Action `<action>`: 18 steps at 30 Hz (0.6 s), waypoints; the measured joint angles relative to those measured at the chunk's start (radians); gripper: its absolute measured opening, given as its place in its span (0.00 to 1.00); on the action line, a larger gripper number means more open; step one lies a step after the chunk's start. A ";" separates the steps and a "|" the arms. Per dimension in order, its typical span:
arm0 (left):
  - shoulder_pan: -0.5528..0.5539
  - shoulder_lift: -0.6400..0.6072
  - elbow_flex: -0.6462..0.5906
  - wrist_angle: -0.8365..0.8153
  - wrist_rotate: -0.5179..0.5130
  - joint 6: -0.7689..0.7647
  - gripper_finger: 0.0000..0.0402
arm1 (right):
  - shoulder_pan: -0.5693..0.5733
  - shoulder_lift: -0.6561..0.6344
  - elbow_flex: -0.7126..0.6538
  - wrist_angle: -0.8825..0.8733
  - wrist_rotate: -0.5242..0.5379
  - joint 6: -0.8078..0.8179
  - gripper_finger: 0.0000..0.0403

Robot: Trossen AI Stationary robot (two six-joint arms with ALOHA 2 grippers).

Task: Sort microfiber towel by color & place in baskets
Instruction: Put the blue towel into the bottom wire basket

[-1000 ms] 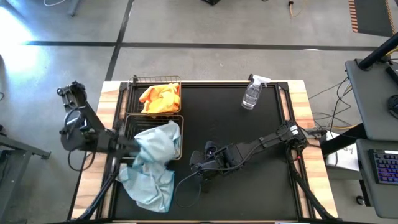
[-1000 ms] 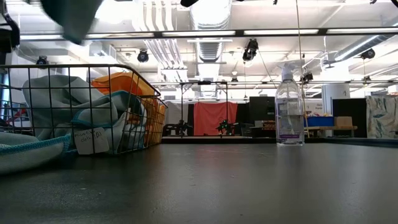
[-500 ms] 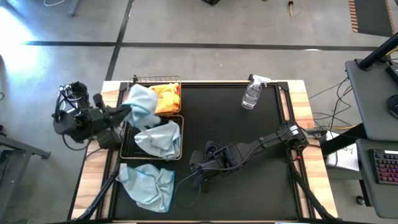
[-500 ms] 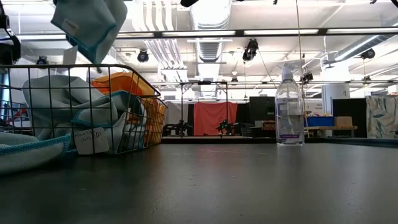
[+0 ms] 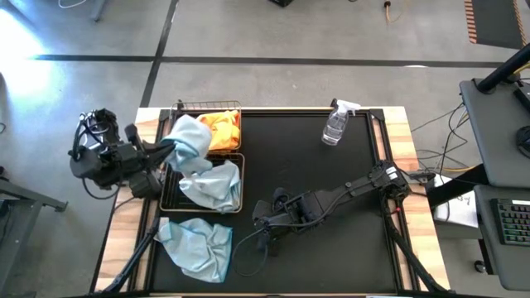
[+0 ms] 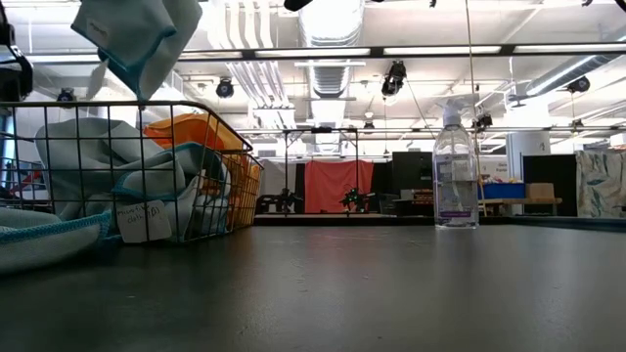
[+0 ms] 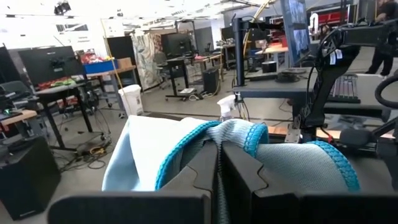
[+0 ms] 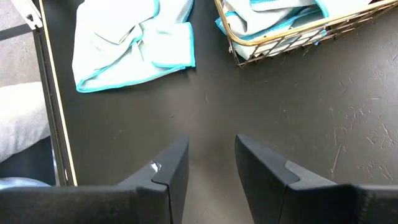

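My left gripper (image 5: 171, 150) is shut on a pale blue-grey towel (image 5: 189, 141) with a teal hem and holds it in the air over the two wire baskets. In the low view this towel (image 6: 137, 39) hangs above the basket rim. The far basket (image 5: 179, 108) holds orange towels (image 5: 220, 127). The near basket (image 5: 168, 201) holds another blue-grey towel (image 5: 214, 184). A third blue-grey towel (image 5: 197, 247) lies crumpled on the mat near the table's near edge. My right gripper (image 8: 211, 163) is open and low over the bare mat mid-table. My left gripper pinches a bunched fold of the towel along its teal hem (image 7: 231, 132) between both fingers, several layers. The fingers (image 7: 199, 174) come level from the table's left side. The towel is lifted clear and hangs slack below and around the fingers, above the baskets.
A clear spray bottle (image 5: 335, 124) stands upright near the far edge, right of centre. My right arm (image 5: 331, 199) lies across the mat from the right side. The black mat between the baskets and the bottle is bare. Wooden table edges (image 5: 418, 199) frame the mat.
My left gripper has risen and moved toward the far edge, from beside the near basket to above the baskets. It carried the held towel with it, which now hangs clear over both baskets. In the last half second it has barely moved.
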 joint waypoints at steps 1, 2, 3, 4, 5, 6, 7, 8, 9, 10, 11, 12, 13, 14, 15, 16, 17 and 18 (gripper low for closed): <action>0.000 0.005 0.000 0.000 0.000 0.000 0.00 | 0.000 0.000 0.000 0.000 0.000 0.000 0.31; 0.000 0.011 0.000 0.000 0.000 0.000 0.00 | 0.000 0.000 0.000 0.000 0.000 0.000 0.31; 0.000 0.015 0.000 0.000 0.000 0.000 0.00 | 0.000 0.000 0.000 0.000 0.000 0.000 0.31; 0.000 0.019 0.000 0.000 0.000 0.000 0.00 | 0.000 0.000 0.000 0.000 0.000 0.000 0.31; 0.000 0.023 0.000 0.000 0.001 0.000 0.00 | 0.000 0.000 0.000 0.000 0.000 0.000 0.31; 0.000 0.025 0.000 0.000 0.001 0.000 0.00 | 0.000 0.000 0.000 0.000 0.000 0.000 0.31; 0.000 0.028 0.000 0.000 0.002 0.000 0.00 | 0.001 0.000 0.000 0.000 0.000 0.000 0.31; 0.000 0.031 0.000 0.000 0.009 0.000 0.00 | 0.002 0.000 0.000 0.000 0.000 0.000 0.31; 0.000 0.032 0.000 0.000 0.024 0.000 0.00 | 0.003 0.000 0.000 0.000 0.000 0.000 0.31; 0.000 0.033 0.000 0.000 0.041 0.000 0.00 | 0.004 0.000 0.000 -0.001 0.000 0.000 0.31; 0.000 0.034 0.000 -0.001 0.061 0.000 0.00 | 0.006 0.000 0.000 -0.001 0.000 0.000 0.31; 0.000 0.034 0.000 -0.001 0.082 -0.001 0.01 | 0.007 0.000 0.000 -0.001 0.000 0.000 0.31; 0.000 0.034 0.000 -0.001 0.101 -0.001 0.01 | 0.009 0.000 0.000 -0.001 0.000 0.000 0.31; 0.000 0.034 0.000 -0.001 0.113 -0.001 0.02 | 0.010 0.000 0.000 -0.001 0.000 0.000 0.31; 0.000 0.034 0.000 -0.002 0.121 -0.001 0.03 | 0.012 0.000 0.000 -0.001 0.000 0.000 0.31; 0.000 0.034 0.000 -0.002 0.125 -0.001 0.04 | 0.013 0.000 0.000 -0.001 0.000 0.000 0.31; 0.000 0.034 0.000 -0.003 0.125 -0.001 0.06 | 0.015 0.000 0.000 -0.001 0.000 0.000 0.31; 0.000 0.033 0.000 -0.005 0.125 -0.001 0.08 | 0.017 0.000 0.000 -0.001 0.000 0.001 0.31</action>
